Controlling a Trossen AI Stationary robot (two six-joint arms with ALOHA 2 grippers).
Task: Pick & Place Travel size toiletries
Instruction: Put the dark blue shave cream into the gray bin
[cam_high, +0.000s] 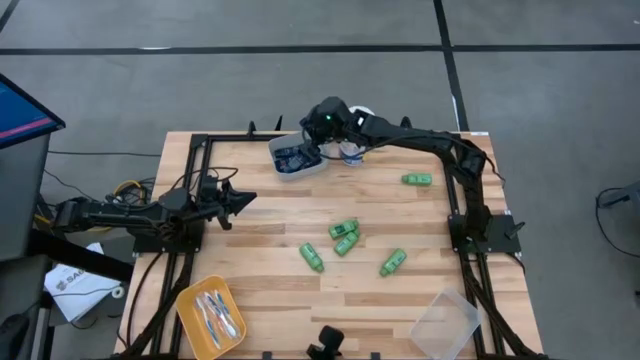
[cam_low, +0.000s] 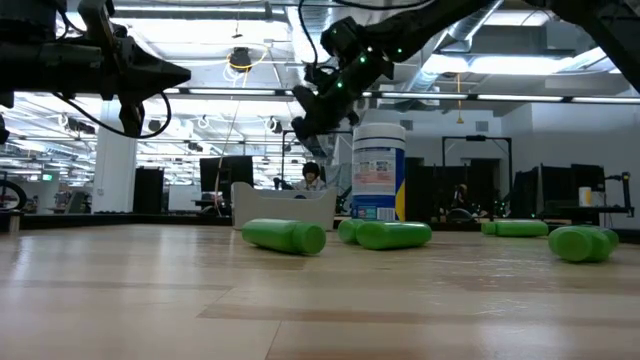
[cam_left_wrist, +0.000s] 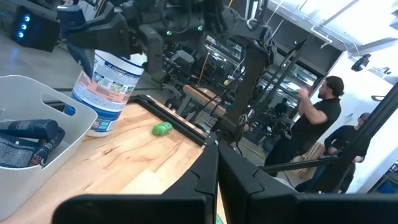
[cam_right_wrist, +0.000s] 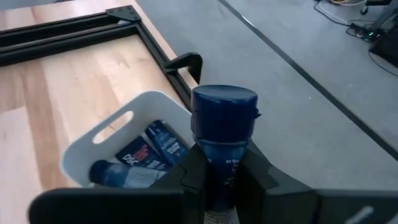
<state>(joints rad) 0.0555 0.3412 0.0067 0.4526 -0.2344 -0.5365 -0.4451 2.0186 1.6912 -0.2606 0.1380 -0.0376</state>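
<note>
Right claw (cam_right_wrist: 217, 163) is clenched on a dark navy tube (cam_right_wrist: 222, 134), cap end forward, hovering just above the white bin (cam_high: 300, 168) at the counter's far edge. That bin already holds several navy tubes (cam_right_wrist: 144, 158), so the tube sorting looks mostly done, judging by what lies there. Green bottles (cam_high: 344, 229) are still loose: four clustered mid-counter, in front of the bin, and one more (cam_high: 417, 180) off to the bin's right. Toothbrushes (cam_high: 216, 315) sit in an orange tray (cam_high: 192, 296), well apart from the bin. A clear bin (cam_high: 446, 322) looks empty, maybe for the bottles. Left claw (cam_high: 240, 199) is clenched on nothing, idle left of the bin. A white canister (cam_low: 378, 171) stands just beside the bin.

Counter (cam_high: 260, 260) is light wood planks in a black frame. Grey floor, open workshop; people (cam_left_wrist: 311, 118) stand beyond.
</note>
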